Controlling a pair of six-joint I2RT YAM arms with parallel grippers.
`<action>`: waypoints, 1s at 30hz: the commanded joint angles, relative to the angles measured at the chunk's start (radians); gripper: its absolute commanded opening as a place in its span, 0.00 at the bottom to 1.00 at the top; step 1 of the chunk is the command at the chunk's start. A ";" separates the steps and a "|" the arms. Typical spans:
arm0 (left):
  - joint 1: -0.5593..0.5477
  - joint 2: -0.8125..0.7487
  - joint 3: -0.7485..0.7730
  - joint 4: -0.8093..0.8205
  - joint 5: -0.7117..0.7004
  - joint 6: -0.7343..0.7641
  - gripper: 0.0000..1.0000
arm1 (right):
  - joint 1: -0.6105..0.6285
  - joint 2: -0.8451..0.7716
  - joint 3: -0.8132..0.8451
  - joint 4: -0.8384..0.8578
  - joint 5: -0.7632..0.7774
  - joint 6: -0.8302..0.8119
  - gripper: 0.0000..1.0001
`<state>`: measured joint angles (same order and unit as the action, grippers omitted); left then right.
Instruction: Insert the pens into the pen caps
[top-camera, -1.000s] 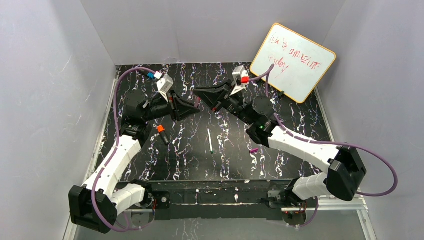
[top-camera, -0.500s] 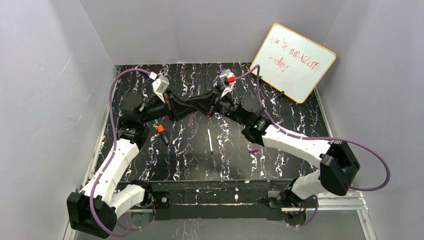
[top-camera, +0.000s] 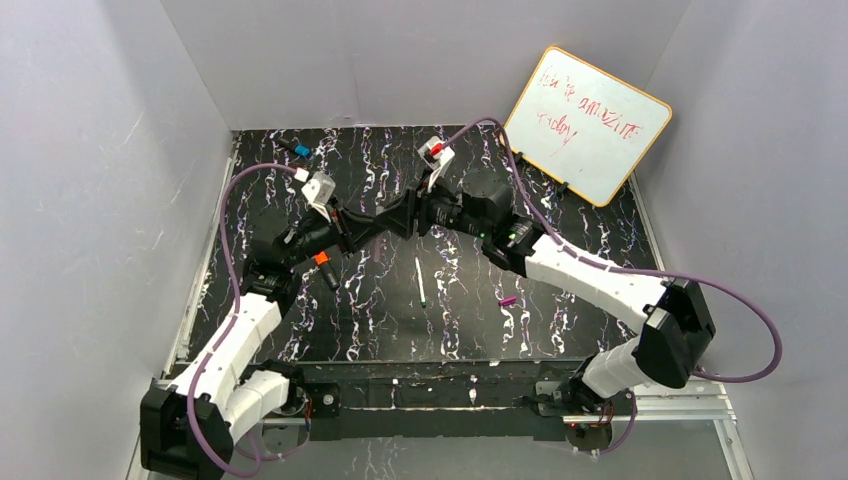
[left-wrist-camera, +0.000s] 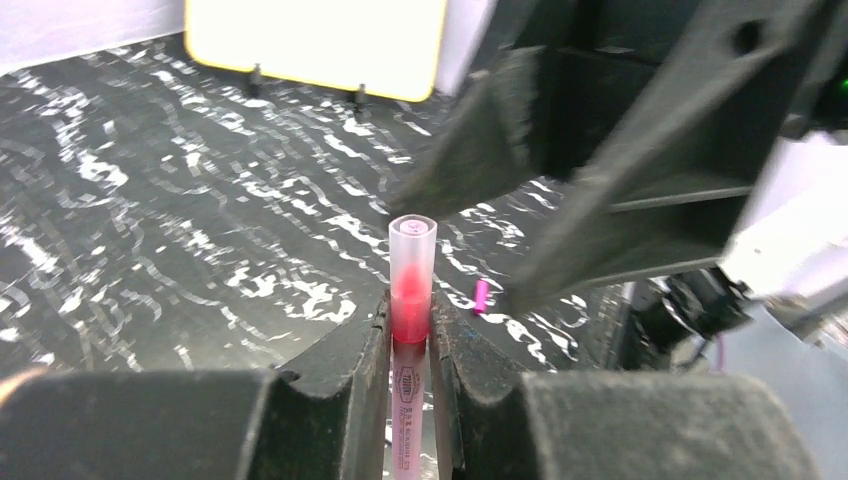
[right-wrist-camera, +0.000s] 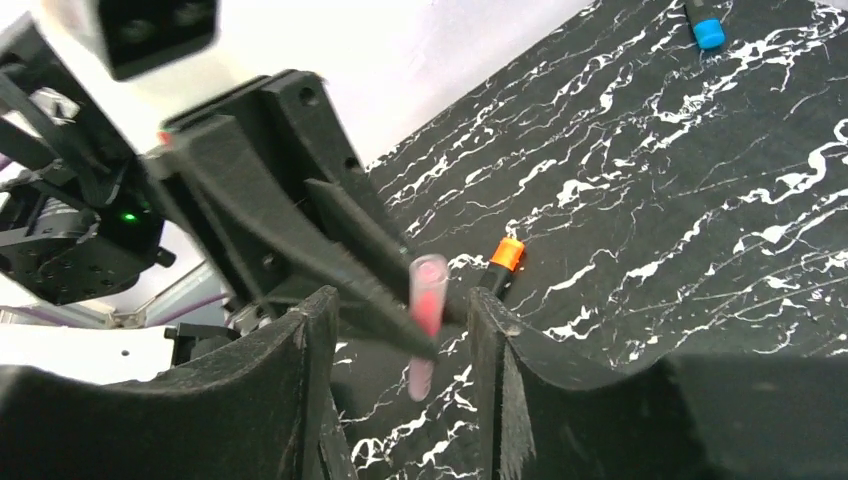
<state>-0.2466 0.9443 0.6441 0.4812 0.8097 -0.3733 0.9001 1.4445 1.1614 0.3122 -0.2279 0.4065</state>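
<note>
Now one pink pen (left-wrist-camera: 410, 345) in clenched left tool (left-wrist-camera: 410, 316); right tool (right-wrist-camera: 402, 305) released.

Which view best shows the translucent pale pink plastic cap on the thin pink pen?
Left wrist: the pale pink cap is sharp, seated on the thin pink pen in the left gripper. Right wrist shows it blurred inside the open right gripper. Top external: hidden where the grippers meet.
</note>
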 joint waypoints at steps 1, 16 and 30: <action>0.022 0.051 -0.030 0.010 -0.186 0.052 0.00 | -0.092 -0.022 0.107 -0.081 -0.059 0.026 0.61; -0.007 0.515 0.282 -0.691 -0.787 0.168 0.00 | -0.254 -0.230 0.001 -0.203 0.012 0.014 0.65; -0.067 0.751 0.331 -0.819 -1.043 0.060 0.00 | -0.264 -0.355 -0.068 -0.296 0.044 -0.036 0.67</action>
<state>-0.3122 1.6672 0.9577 -0.2687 -0.1368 -0.2798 0.6415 1.1221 1.0966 0.0193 -0.1997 0.3958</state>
